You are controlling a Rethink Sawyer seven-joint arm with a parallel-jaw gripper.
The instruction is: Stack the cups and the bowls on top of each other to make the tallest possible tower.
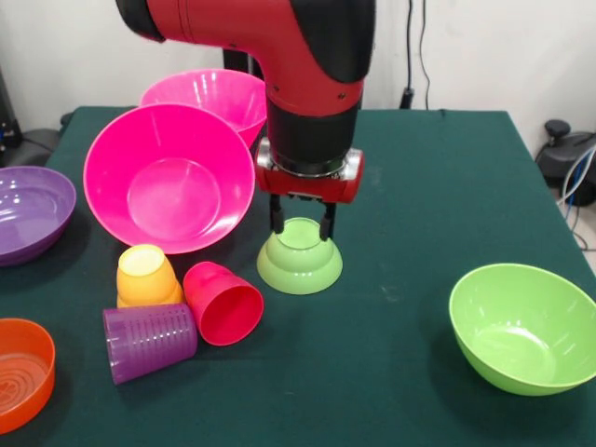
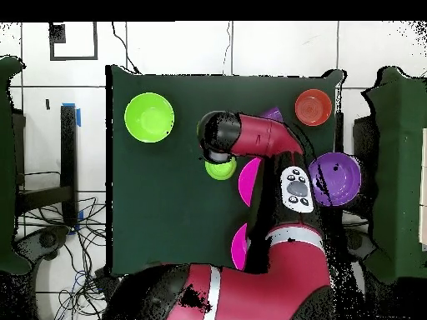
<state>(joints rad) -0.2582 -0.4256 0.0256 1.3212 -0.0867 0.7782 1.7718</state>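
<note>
Front view, hidden: small green plastic bowl (image 1: pixel 300 261) upside down on the green cloth table (image 1: pixel 428 205), base partly behind the gripper (image 1: pixel 303 223); rear hot pink bowl (image 1: pixel 219 96) half covered by the front pink bowl.
Cut off: wide purple bowl (image 1: pixel 30 212) and shallow orange bowl (image 1: pixel 20 371) at left edge.
Overhead view, hidden: arm over both pink bowls and the cups; small blue bowl not found.
Arm pose: bent down vertical, gripper straight over small green bowl.
Jaws: spread, one black finger each side of the raised base; contact not clear.
Shapes: front hot pink bowl (image 1: pixel 169 177) large, glossy, tilted; lime green bowl (image 1: pixel 523 326) upright, well apart at right.
Cups: ridged translucent purple cup (image 1: pixel 149 341) and red cup (image 1: pixel 223 304) on their sides, yellow-orange cup (image 1: pixel 147 276) upside down, all touching.
</note>
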